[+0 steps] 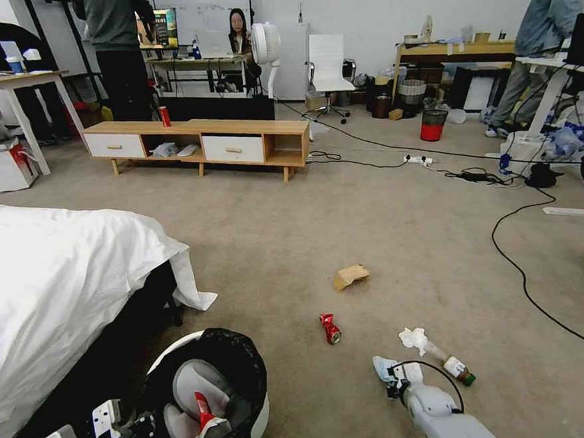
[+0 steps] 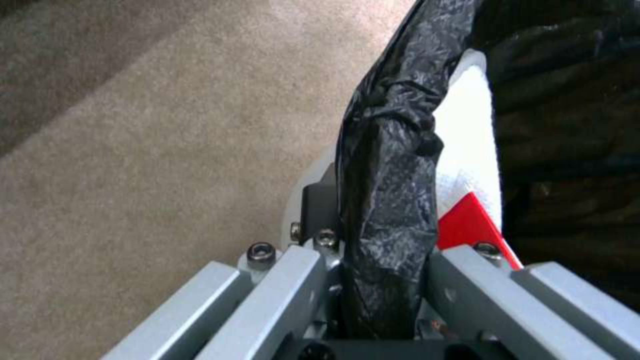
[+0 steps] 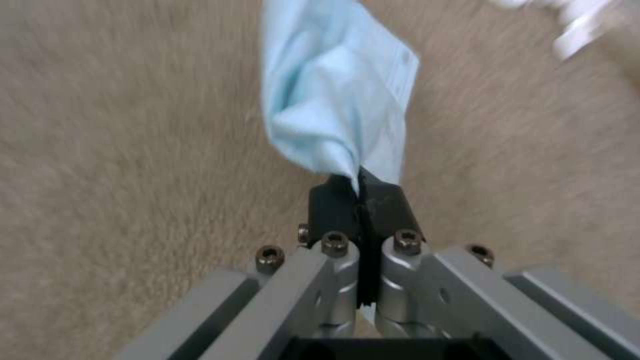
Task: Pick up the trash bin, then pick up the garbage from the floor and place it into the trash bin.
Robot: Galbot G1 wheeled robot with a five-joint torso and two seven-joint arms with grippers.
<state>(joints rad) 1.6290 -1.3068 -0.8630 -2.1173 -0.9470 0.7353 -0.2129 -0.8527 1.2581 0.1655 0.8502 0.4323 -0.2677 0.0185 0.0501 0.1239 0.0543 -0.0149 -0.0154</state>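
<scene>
Carpet floor (image 1: 344,195) carries the remaining litter. Round white plastic trash bin (image 1: 256,422) with black bag liner hangs at the robot's lower left, beside the bed (image 1: 49,276); left gripper (image 2: 383,260) jaws clamp its lined rim. A red-white wrapper (image 1: 204,412) already lies inside. Crumpled brown paper bag (image 1: 351,276), crushed red can (image 1: 330,328), white tissue (image 1: 412,337) and green-capped bottle (image 1: 457,367) lie apart on the floor. Right gripper (image 3: 361,192) jaws are pressed together, pinching the light-blue face mask (image 3: 337,100) at one corner, low over the carpet. Step in hand: mask pickup. Next move likely requires carrying it across over the bin opening, then release

trash bin (image 1: 252,408) left, face mask (image 1: 330,328) right
</scene>
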